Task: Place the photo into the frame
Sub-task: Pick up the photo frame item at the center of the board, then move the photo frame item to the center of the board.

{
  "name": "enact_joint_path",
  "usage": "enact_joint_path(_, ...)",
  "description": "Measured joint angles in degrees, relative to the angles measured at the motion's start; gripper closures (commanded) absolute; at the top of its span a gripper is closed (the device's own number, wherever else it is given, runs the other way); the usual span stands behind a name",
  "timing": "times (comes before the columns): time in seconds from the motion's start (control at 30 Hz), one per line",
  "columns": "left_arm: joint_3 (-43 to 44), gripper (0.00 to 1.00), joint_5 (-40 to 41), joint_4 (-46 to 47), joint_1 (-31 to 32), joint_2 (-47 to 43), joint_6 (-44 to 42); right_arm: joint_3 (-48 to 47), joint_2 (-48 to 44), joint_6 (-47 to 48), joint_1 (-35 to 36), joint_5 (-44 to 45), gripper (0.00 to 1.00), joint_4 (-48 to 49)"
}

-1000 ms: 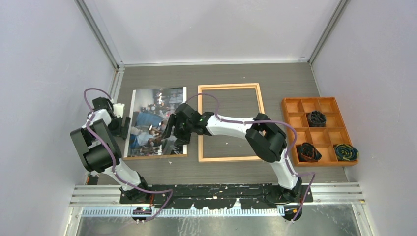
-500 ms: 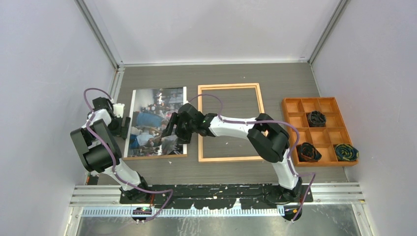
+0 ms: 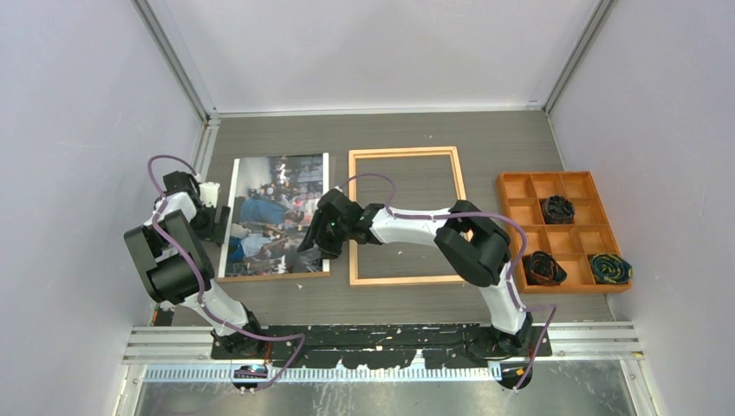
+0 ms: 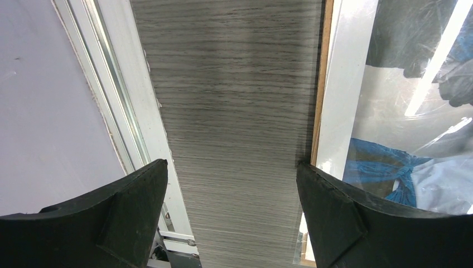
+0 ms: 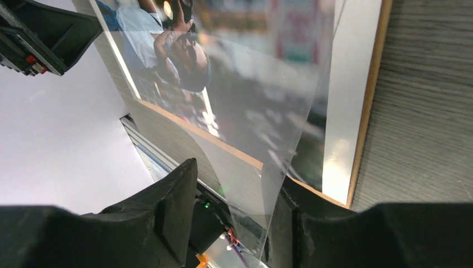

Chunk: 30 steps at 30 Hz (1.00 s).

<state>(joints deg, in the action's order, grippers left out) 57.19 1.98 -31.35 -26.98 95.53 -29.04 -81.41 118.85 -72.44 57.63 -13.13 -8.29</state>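
Left gripper (image 4: 231, 164) spread beside the photo (image 4: 390, 111). Right gripper (image 5: 237, 184) straddles a clear sheet (image 5: 262, 111), perhaps pinching it; I cannot tell.

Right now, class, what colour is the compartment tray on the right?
The tray is orange, seen best in the top external view.

Grey table (image 3: 485, 134) bears photo (image 3: 269, 186), frame (image 3: 405, 152), tray (image 3: 520, 186), seemingly flat.

Photo (image 3: 269, 199) left of frame (image 3: 405, 152) – tray (image 3: 520, 186) far rt (all on table (image 3: 381, 130)).
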Motion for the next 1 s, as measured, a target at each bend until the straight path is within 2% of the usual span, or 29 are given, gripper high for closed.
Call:
enact_joint_path(0.17,0.5,0.09,-0.1,-0.9,0.0,0.2,0.0,0.0,-1.0,2.3,0.0,1.6,0.85,-1.5)
enact_joint_path(0.2,0.8,0.08,-0.3,-1.6,0.0,0.3,0.0,0.0,-1.5,3.0,0.0,2.0,0.89,-1.9)
enact_joint_path(0.27,1.6,0.01,-0.8,-3.5,0.0,0.6,0.0,0.0,-3.3,4.9,0.0,2.7,0.98,-2.7)
enact_joint_path(0.43,8.0,0.00,-3.7,-11.8,0.0,1.0,0.0,-1.2,-7.9,11.3,0.0,4.6,0.99,-5.8)
enact_joint_path(0.6,15.8,0.00,-6.2,-17.0,0.7,0.0,0.3,-7.3,-12.0,20.8,0.0,7.7,0.99,-13.0)
enact_joint_path(0.67,17.7,0.00,-6.5,-18.9,2.8,-1.7,0.7,-10.0,-14.8,25.6,-0.1,11.1,0.99,-17.7)
enact_joint_path(0.8,18.7,0.00,-6.7,-21.3,11.0,-4.0,3.2,-10.7,-22.4,30.4,-2.5,14.6,0.99,-25.0)
enact_joint_path(1.0,20.7,0.00,-6.1,-22.1,28.2,-1.1,8.9,3.5,-40.5,30.5,-18.3,15.5,0.99,-32.1)
